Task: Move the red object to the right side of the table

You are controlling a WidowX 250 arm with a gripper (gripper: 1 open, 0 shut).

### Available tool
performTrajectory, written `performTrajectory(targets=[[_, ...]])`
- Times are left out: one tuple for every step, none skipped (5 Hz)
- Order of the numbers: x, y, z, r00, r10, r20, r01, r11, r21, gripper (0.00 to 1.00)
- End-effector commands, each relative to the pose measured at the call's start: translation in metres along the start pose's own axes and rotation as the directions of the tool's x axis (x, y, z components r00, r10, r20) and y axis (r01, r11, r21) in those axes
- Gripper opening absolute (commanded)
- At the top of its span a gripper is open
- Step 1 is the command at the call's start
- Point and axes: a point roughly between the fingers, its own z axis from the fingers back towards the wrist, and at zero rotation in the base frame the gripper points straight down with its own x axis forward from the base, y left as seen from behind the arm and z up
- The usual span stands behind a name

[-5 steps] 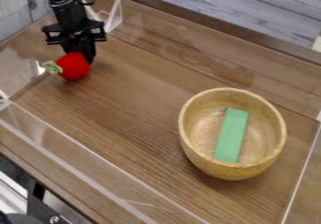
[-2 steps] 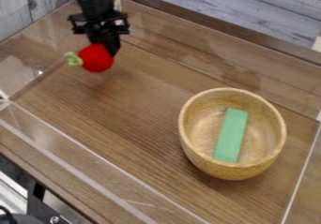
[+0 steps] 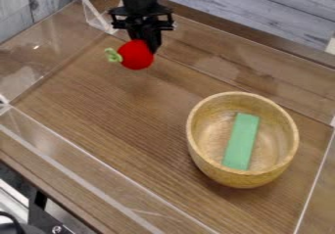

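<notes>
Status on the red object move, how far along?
Looks done: the small round red toy fruit with the green stem is up in the black gripper, held at its lower end. In hand: the carry, fruit at the far, left-of-centre part of the brown wood-grain table. Left: getting it to the right side and releasing it.
</notes>
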Motion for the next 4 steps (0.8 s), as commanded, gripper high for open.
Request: performTrajectory(targets=[[0.013, -0.013, 0.020, 0.997, -0.040, 0.059, 0.039, 0.999, 0.016, 0.00], [0.015, -0.019, 0.021, 0.997, -0.059, 0.053, 0.058, 0.998, 0.018, 0.00], [0.019, -0.030, 0.007, 0.998, -0.045, 0.055, 0.043, 0.999, 0.022, 0.00], [0.022, -0.040, -0.012, 0.998, -0.039, 0.046, 0.038, 0.999, 0.029, 0.00]])
